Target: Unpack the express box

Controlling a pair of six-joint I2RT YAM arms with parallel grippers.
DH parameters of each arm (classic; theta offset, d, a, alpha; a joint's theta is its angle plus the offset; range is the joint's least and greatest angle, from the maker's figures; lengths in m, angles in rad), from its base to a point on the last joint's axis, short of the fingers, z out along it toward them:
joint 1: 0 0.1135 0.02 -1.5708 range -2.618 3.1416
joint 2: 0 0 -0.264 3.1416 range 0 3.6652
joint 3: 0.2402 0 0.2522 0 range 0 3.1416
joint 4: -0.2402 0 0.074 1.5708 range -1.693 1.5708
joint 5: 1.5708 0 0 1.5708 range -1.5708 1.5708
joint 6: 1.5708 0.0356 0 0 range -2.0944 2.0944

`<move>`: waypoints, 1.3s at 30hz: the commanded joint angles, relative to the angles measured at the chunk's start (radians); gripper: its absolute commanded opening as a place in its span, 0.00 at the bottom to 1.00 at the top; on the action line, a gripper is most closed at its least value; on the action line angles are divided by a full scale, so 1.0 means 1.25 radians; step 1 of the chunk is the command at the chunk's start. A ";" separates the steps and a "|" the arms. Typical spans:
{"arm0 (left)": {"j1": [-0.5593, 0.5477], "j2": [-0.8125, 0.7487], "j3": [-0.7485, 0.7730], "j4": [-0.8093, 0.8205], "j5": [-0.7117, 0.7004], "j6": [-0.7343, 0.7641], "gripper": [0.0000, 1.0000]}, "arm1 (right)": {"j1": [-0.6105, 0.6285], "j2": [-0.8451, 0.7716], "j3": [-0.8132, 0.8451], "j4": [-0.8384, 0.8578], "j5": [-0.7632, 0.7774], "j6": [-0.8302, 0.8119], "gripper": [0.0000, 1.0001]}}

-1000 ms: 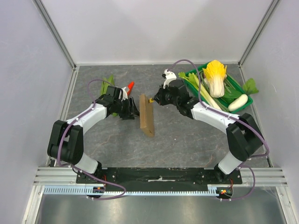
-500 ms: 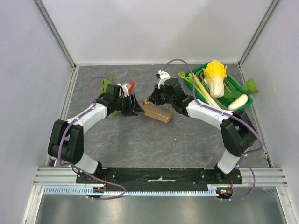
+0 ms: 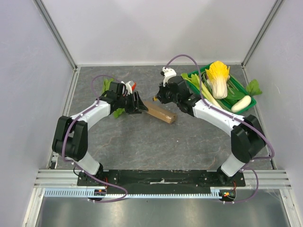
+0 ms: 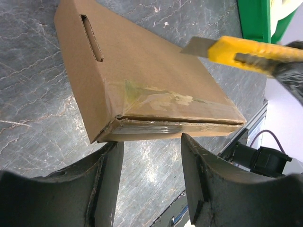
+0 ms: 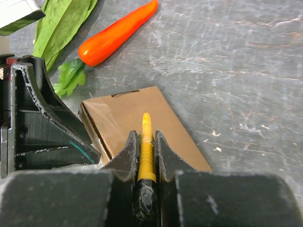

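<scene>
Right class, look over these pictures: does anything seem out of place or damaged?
The carrot and a green leaf lie loose on the table left of the express box, apart from the green crate holding the other vegetables. The tape on the box's end is wrinkled.

The whole surface (image 3: pixel 142 146) is covered by the top external view, which is set high above its near edge and faced down and forward. The left wrist view is held low and very close to the express box (image 4: pixel 142 80); it is pointed past the left claw (image 4: pixel 151 149) at the box's taped end, with the yellow knife (image 4: pixel 246 49) caught beyond. The right wrist view is directed down along the right claw (image 5: pixel 146 137) at the same box from the opposite side. The box is shared by all three views, the knife by both wrist views.
</scene>
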 commanded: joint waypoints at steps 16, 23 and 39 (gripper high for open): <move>-0.004 0.040 0.071 0.034 0.044 -0.053 0.57 | -0.013 -0.190 -0.004 -0.041 -0.033 -0.090 0.00; -0.004 0.066 0.101 0.018 0.042 -0.053 0.57 | 0.045 -0.207 -0.042 -0.075 -0.104 -0.172 0.00; -0.005 0.102 0.172 -0.021 0.043 -0.041 0.57 | 0.104 -0.178 -0.124 -0.095 0.006 -0.135 0.00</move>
